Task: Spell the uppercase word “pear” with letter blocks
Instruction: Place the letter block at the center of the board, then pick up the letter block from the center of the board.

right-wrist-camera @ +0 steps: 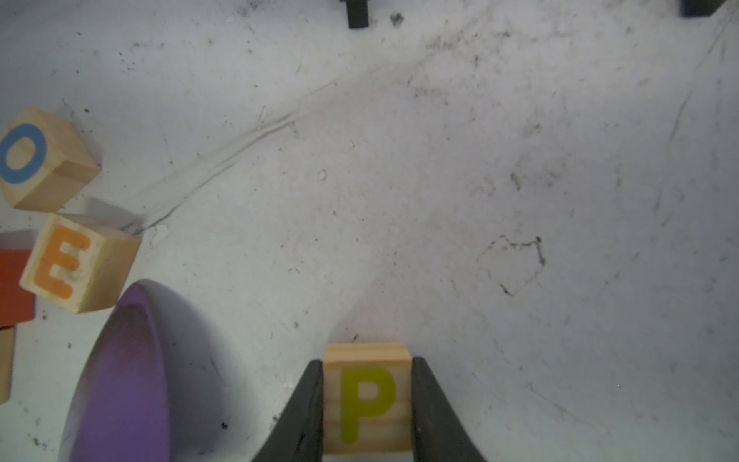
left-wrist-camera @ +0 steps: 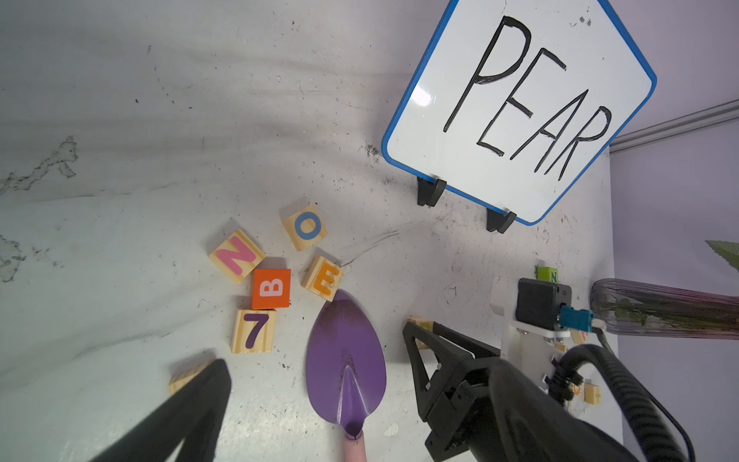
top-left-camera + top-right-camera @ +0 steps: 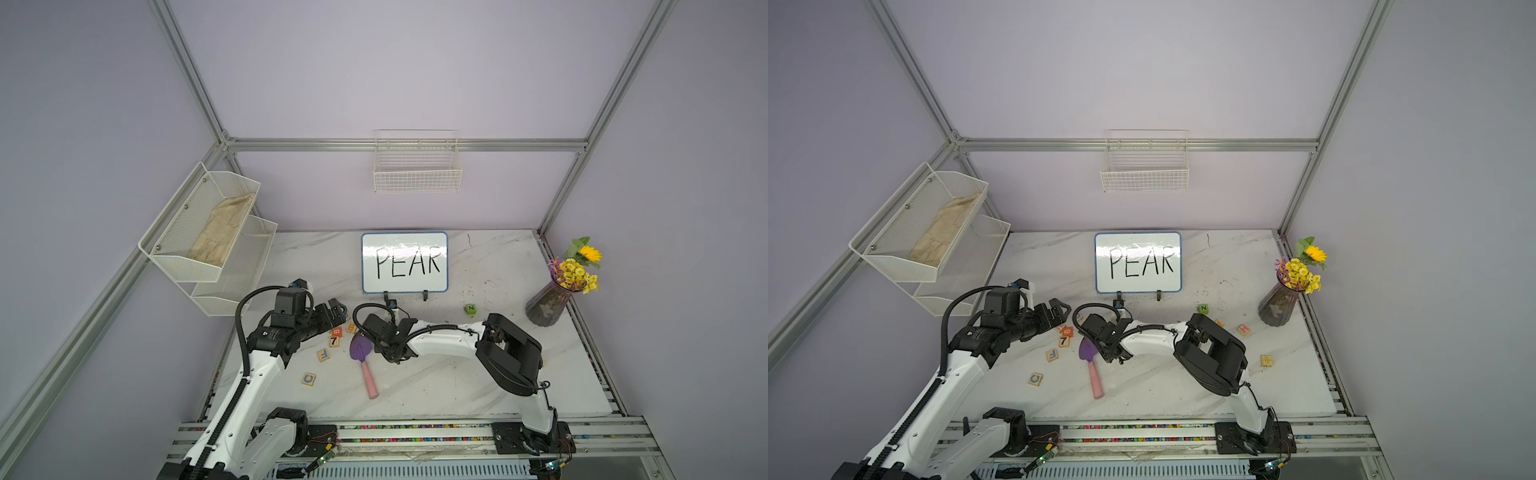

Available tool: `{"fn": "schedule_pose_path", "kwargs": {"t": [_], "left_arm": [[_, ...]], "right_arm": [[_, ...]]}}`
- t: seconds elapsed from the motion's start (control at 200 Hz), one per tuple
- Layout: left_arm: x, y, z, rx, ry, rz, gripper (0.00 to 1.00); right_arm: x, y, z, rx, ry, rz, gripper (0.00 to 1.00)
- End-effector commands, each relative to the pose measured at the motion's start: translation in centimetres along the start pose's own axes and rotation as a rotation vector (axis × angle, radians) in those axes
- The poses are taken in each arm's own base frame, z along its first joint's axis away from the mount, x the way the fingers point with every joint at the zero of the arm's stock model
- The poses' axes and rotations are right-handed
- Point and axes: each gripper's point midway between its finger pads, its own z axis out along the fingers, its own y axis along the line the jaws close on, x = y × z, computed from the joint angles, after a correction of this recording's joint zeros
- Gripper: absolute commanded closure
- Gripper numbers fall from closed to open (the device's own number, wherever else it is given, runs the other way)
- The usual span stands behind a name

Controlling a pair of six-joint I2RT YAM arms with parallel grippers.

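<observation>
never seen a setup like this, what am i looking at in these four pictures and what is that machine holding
It is a robot with two white arms, each ending in a two-fingered gripper. Two pictures look down on the whole marble table from above; the other two come from cameras on the wrists. On the table stand a whiteboard reading PEAR and a vase of flowers; loose wooden blocks, such as the E block, and a purple trowel lie there. The right gripper is shut on the P block. The left gripper is open, holding nothing.
</observation>
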Motion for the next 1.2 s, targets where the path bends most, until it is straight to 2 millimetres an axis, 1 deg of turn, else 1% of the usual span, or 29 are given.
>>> {"fn": "schedule_pose_path", "kwargs": {"t": [0.0,0.095,0.235,0.47,0.525,0.59,0.775,0.845,0.875,0.955,1.045,1.105,1.195], "left_arm": [[-1.8,-1.4,-1.3,0.037,-0.063,0.017,0.00],[-1.8,-1.4,-1.3,0.038,-0.064,0.016,0.00],[-1.9,-1.3,-1.4,0.041,-0.069,0.014,0.00],[-1.9,-1.4,-1.3,0.050,-0.069,0.007,0.00],[-2.0,-1.3,-1.2,0.052,-0.069,0.004,0.00],[-2.0,-1.2,-1.1,0.048,-0.066,0.001,0.00],[-2.2,-0.4,-0.8,0.026,-0.062,-0.021,0.00],[-2.4,0.2,-0.7,0.013,-0.061,-0.035,0.00],[-2.5,0.4,-0.6,0.008,-0.061,-0.041,0.00],[-2.7,1.0,-0.4,-0.003,-0.056,-0.066,0.00],[-2.7,1.7,-0.1,-0.015,-0.046,-0.097,0.00],[-2.7,2.3,0.1,-0.031,-0.042,-0.111,0.00],[-2.8,3.1,0.0,-0.057,-0.044,-0.136,0.00]], "right_arm": [[0.3,-0.9,0.1,0.047,-0.004,-0.006,0.66],[0.1,-0.8,-0.2,0.039,-0.011,0.001,0.61],[-0.2,-0.5,-0.4,0.027,-0.018,0.005,0.58],[-0.5,-0.8,-1.0,0.033,-0.043,0.018,0.52],[-1.0,-0.8,-1.4,0.028,-0.060,0.017,0.52],[-2.1,-0.5,-2.4,0.013,-0.096,-0.002,0.51],[-6.0,2.9,-6.3,-0.118,-0.196,-0.218,0.46],[-7.1,4.7,-7.7,-0.189,-0.228,-0.334,0.43],[-7.3,5.5,-8.2,-0.227,-0.233,-0.384,0.43],[-6.8,7.9,-9.3,-0.344,-0.223,-0.549,0.41],[-5.0,10.0,-9.7,-0.477,-0.160,-0.744,0.39],[-4.0,10.5,-9.3,-0.537,-0.102,-0.824,0.38],[-3.8,10.5,-8.3,-0.595,-0.020,-0.870,0.38]]}}
